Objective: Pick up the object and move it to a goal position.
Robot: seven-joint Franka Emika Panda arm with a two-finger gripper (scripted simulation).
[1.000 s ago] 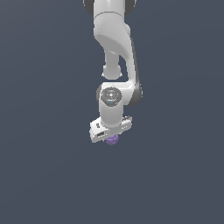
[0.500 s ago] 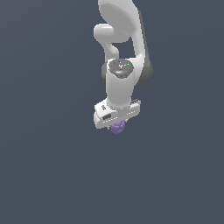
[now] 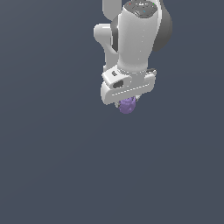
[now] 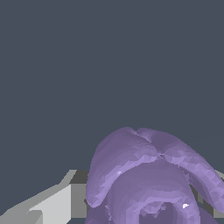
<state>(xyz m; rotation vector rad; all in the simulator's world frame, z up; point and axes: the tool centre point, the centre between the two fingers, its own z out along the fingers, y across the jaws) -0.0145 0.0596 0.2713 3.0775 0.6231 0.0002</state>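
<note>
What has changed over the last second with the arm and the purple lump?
The arm has carried the gripper and the purple lump up and toward the exterior view's right, so the arm looks larger. Nothing was taken hold of or let go: the lump still sits clamped under the gripper, the fingers beside it in the wrist view.

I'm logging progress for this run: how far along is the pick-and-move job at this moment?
Done: the purple object is picked up, sitting under the white pincer, and the wrist view shows it filling the space at the fingers. In hand: the carry. Left: delivery to the goal, which no view shows, so the remaining distance is unclear.
</note>
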